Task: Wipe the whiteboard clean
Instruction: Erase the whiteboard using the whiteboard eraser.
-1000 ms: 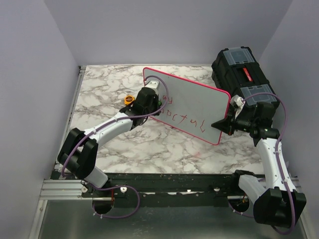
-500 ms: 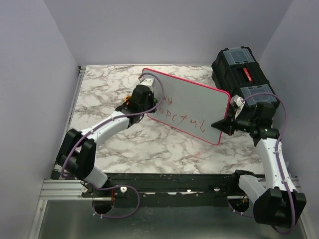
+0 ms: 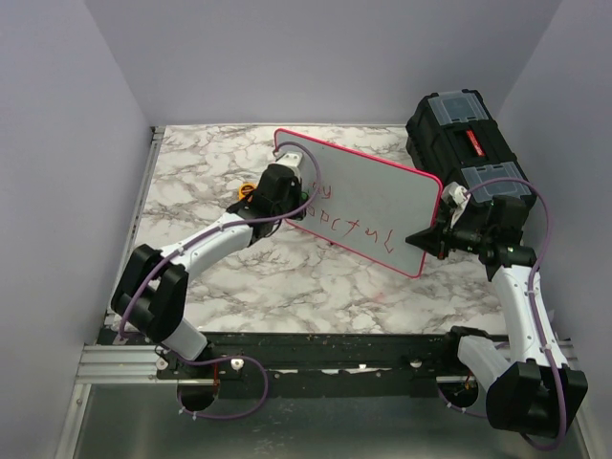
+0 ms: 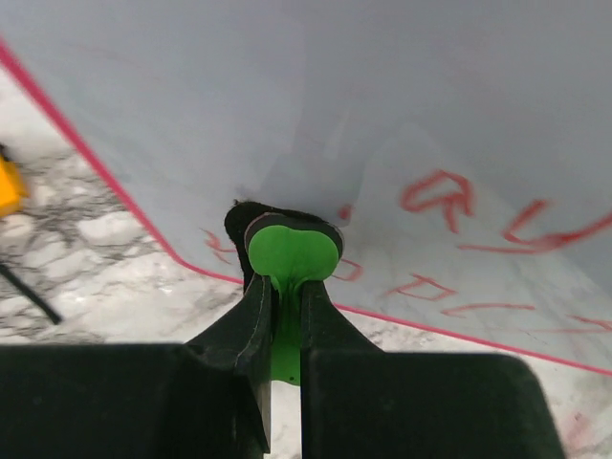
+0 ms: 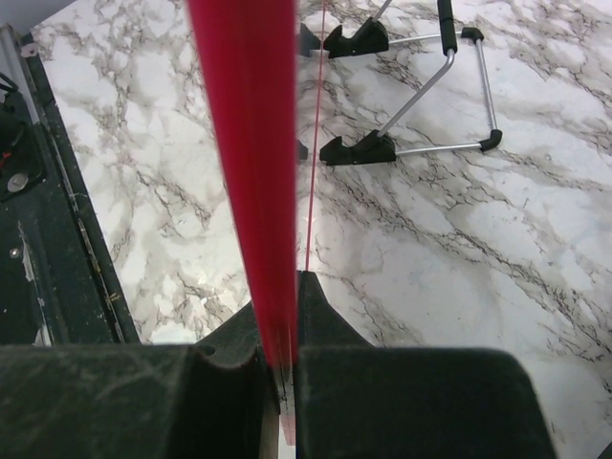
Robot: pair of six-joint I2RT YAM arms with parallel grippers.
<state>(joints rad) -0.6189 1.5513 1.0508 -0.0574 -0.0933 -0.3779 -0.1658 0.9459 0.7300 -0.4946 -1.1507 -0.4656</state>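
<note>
Right wrist: whiteboard (image 5: 244, 143) in R hand (image 5: 280, 306)

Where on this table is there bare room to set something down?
Bare table runs along the near edge, between the arm bases and the lower rim of the whiteboard. The far left corner, beyond the orange item, is also open. Crowded: the right side, where the toolbox, right hand and board meet, and behind the board, where a wire stand sits.

Whiteboard (image 3: 382, 191) glossy, smooth, reflective; table (image 3: 191, 172) marble-patterned, smooth; toolbox (image 3: 449, 134) black matt plastic; stand (image 5: 440, 148) bare metal wire.
</note>
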